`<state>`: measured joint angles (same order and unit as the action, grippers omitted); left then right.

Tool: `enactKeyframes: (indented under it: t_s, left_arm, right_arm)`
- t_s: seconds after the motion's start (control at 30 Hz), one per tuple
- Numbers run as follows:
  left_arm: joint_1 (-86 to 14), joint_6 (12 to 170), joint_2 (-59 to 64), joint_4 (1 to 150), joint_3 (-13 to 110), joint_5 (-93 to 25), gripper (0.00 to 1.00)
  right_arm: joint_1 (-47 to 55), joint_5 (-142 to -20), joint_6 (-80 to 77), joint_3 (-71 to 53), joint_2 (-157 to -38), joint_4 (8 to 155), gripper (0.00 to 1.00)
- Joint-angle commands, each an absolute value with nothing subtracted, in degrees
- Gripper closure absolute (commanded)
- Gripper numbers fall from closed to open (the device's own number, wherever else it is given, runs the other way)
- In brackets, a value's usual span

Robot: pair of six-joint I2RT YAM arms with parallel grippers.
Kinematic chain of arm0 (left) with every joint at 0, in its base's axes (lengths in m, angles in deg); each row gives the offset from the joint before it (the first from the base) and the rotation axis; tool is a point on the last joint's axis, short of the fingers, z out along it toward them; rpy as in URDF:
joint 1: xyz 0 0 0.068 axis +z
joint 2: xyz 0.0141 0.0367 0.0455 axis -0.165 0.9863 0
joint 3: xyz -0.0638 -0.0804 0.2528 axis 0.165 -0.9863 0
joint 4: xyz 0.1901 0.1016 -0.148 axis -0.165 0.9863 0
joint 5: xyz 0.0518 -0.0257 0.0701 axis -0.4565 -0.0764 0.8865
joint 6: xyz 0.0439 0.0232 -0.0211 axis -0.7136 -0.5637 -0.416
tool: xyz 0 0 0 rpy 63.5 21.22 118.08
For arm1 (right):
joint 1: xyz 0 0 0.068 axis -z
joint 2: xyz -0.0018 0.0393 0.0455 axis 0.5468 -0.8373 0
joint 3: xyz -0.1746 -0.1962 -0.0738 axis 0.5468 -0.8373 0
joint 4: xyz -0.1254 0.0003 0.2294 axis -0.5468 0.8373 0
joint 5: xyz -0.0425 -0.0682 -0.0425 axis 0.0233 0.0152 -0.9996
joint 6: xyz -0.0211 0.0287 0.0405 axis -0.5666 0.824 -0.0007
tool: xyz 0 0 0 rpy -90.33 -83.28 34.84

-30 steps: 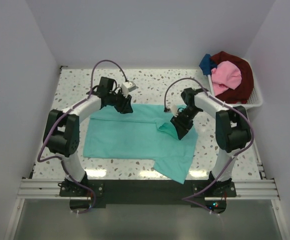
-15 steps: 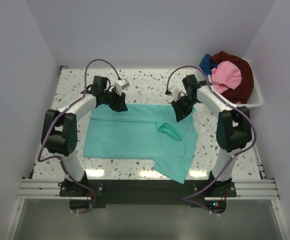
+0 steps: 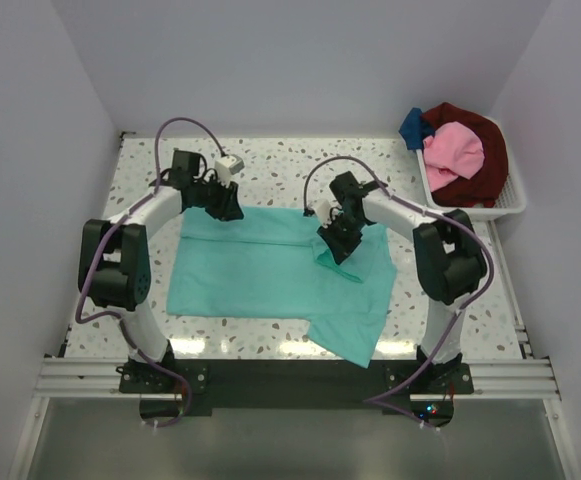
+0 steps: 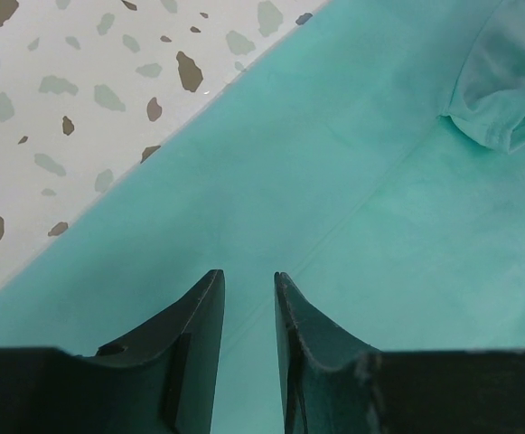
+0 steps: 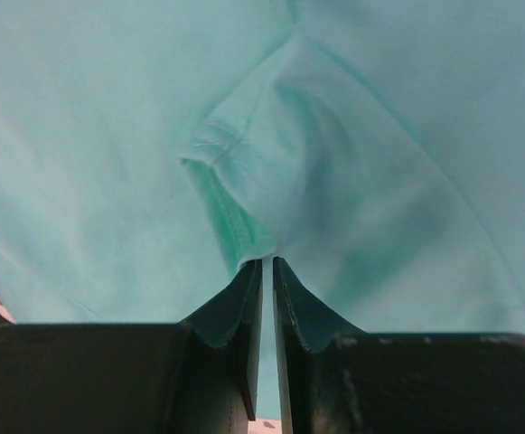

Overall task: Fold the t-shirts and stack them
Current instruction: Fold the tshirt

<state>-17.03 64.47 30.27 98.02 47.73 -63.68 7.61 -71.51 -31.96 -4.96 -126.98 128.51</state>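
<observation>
A teal-green t-shirt [image 3: 250, 275] lies spread flat on the speckled table [image 3: 290, 165], with a sleeve folded inward at its right side. My left gripper [image 3: 230, 208] hovers over the shirt's far left edge. Its jaws stand apart, with flat cloth [image 4: 352, 181] and bare tabletop showing below the left gripper [image 4: 248, 276]. My right gripper [image 3: 333, 248] is at the folded sleeve. In the right wrist view the right gripper [image 5: 267, 260] is shut, pinching the sleeve's hemmed fold [image 5: 244, 172] at its tips. Pink [image 3: 455, 148], dark red [image 3: 488, 165] and blue [image 3: 413, 128] t-shirts are heaped in the basket.
A white slatted basket [image 3: 510, 205] stands at the back right corner of the table. White walls close in the table on the left, back and right. Bare tabletop shows behind the teal shirt and along its left side.
My right gripper swung back, then left onto the folded sleeve, and closed on it. My left gripper slid left along the shirt's far edge, jaws unchanged.
</observation>
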Motion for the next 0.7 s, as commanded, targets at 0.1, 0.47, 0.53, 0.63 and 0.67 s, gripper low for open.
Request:
enactKeyframes:
  t_s: [0.1,0.47,0.53,0.63,0.67]
  left_arm:
    - [-15.9,64.1,27.9,99.0,47.0,-64.8,0.66]
    - [-14.3,64.1,31.7,103.2,51.7,-53.3,0.64]
    - [-14.1,64.3,33.4,103.9,52.4,-51.5,0.64]
    - [-13.5,64.6,35.1,105.3,52.5,-47.9,0.63]
    - [-12.8,64.8,35.4,105.5,52.2,-46.7,0.63]
  right_arm:
    - [5.7,-66.3,-37.1,-6.4,-122.7,135.4,0.84]
    - [13.9,-73.1,-31.4,5.3,-124.0,134.3,0.75]
    - [13.8,-79.5,-30.3,5.5,-125.3,133.0,0.74]
    - [13.9,-84.7,-29.9,6.6,-128.6,133.9,0.73]
    - [14.0,-87.1,-30.0,6.3,-129.0,133.9,0.73]
